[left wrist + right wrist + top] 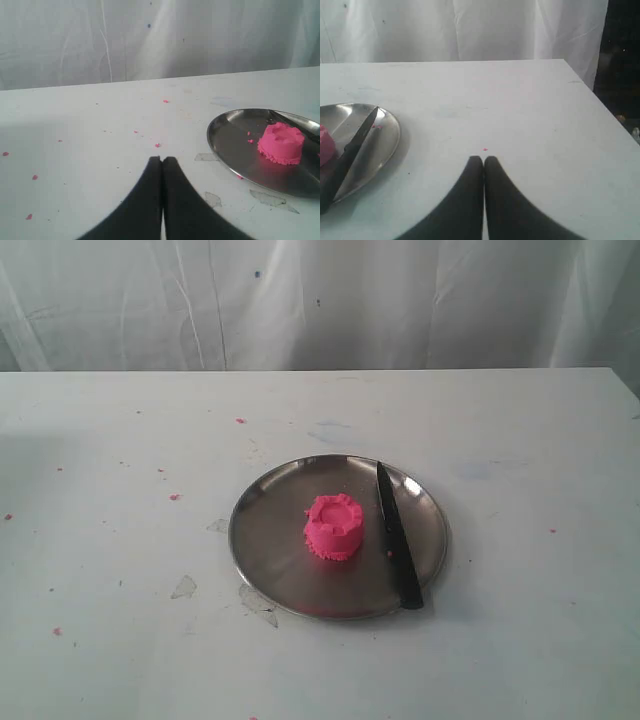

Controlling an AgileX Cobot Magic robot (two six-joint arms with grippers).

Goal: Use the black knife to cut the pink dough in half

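The pink dough [334,527] is one squat cylinder with a dented top, standing near the middle of a round steel plate [268,535]. The black knife [397,537] lies on the plate's right side, tip toward the back, handle over the front rim. The left wrist view shows the dough [281,143] on the plate [235,150]. In the right wrist view lies the knife [350,150] beside a sliver of dough [325,145]. My left gripper [161,160] is shut and empty, over bare table left of the plate. My right gripper [483,159] is shut and empty, right of the plate. Neither gripper shows in the exterior view.
The white table [520,440] carries scattered tiny pink specks [174,497] and a few scuffed patches [184,587] near the plate. A white curtain [320,300] hangs behind the table. The table's right edge [600,100] drops off beside a dark area.
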